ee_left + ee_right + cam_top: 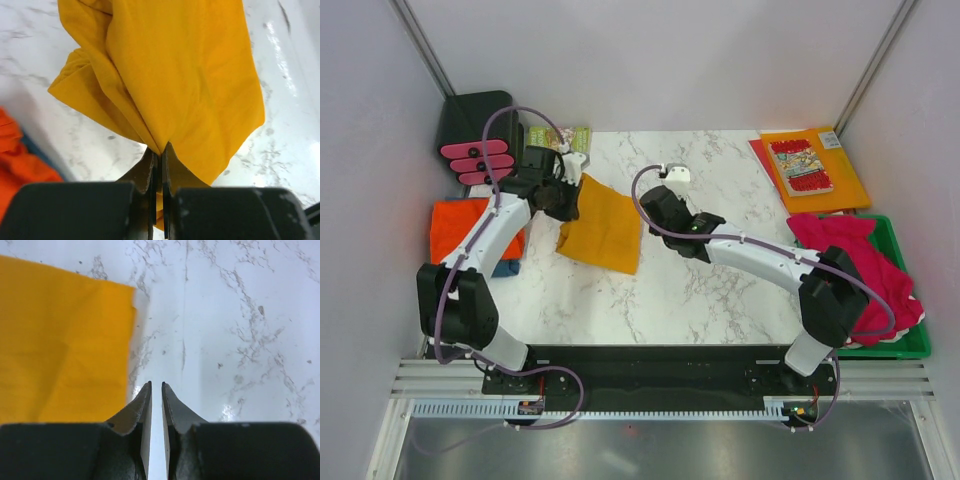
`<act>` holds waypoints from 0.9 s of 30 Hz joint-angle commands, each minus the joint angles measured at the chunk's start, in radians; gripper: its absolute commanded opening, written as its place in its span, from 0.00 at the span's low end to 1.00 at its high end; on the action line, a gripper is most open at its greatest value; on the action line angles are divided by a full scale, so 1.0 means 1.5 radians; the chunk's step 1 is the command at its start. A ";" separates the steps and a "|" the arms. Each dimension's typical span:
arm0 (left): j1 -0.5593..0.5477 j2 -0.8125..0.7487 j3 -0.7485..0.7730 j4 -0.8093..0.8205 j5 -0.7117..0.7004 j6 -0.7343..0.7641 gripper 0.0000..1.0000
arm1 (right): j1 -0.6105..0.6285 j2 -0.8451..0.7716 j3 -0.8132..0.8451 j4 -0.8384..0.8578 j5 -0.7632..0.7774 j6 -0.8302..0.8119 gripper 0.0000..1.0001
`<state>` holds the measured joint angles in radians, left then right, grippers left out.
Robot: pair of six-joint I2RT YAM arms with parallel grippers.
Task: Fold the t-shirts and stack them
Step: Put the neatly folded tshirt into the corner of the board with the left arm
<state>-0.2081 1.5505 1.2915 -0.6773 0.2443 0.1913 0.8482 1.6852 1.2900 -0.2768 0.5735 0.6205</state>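
Note:
The mustard t-shirt (605, 232) lies partly folded on the marble table, left of centre. My left gripper (570, 195) is shut on its far left edge and lifts that edge; in the left wrist view the cloth (175, 75) is pinched between the fingertips of the left gripper (161, 150). My right gripper (658, 200) hovers just right of the shirt, its jaws nearly together with nothing between them; the right wrist view shows the right gripper (156, 386) beside the shirt's straight edge (60, 340). A folded red-orange t-shirt (455, 228) lies on a blue one (510, 267) at the left. Crimson-pink t-shirts (860, 260) fill the tray.
A green tray (910, 345) stands at the right edge. A stiff orange folder (845, 185) with a comic book (800, 165) lies at the back right. A black stand (475, 125) with pink pieces (477, 160) is at the back left, beside a green packet (575, 135).

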 commanded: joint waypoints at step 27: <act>0.316 -0.075 0.250 -0.212 -0.048 0.227 0.02 | 0.004 -0.098 -0.190 0.074 -0.017 0.002 0.20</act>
<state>0.2111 1.4483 1.5894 -0.9718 0.1417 0.4759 0.8490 1.5635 1.0153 -0.2123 0.5663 0.6239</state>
